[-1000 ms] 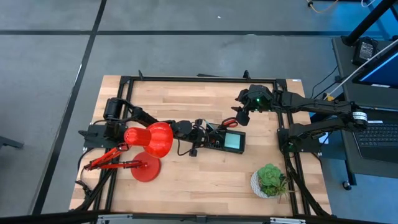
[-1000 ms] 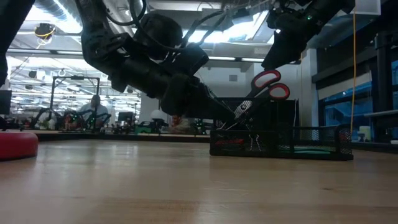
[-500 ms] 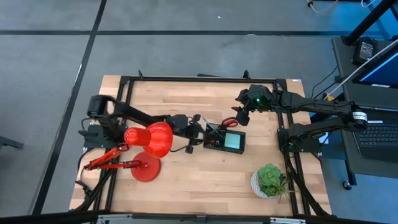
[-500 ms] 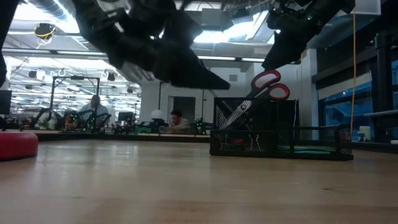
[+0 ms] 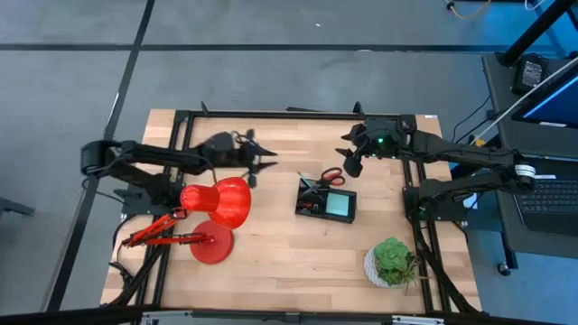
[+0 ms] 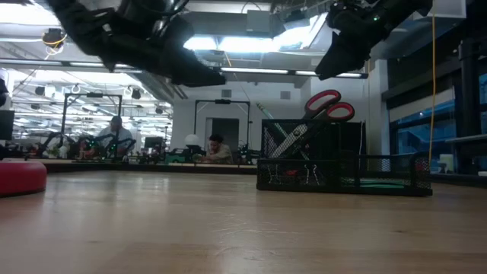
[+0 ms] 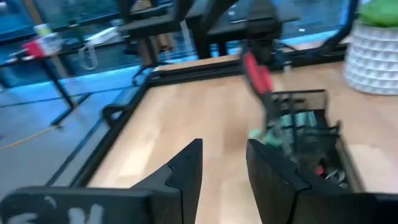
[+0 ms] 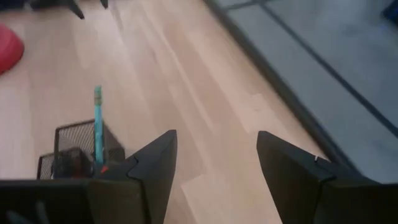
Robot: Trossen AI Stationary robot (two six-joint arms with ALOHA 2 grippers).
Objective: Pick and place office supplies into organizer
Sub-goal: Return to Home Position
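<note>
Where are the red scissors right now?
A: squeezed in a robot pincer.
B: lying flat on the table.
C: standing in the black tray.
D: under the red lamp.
C: the red scissors lean handles-up inside the black tray, while the left pincer and right pincer hang open above the table, apart from it.

Open tabletop (image 5: 271,248) between lamp (image 5: 219,202) and organizer (image 5: 300,202); scissors (image 5: 330,177) jut above organizer; plant (image 5: 394,258) blocks corner.

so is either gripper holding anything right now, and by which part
Nothing is held. The left gripper and the right gripper are both open and empty above the table; the scissors stand in the organizer, untouched.
</note>
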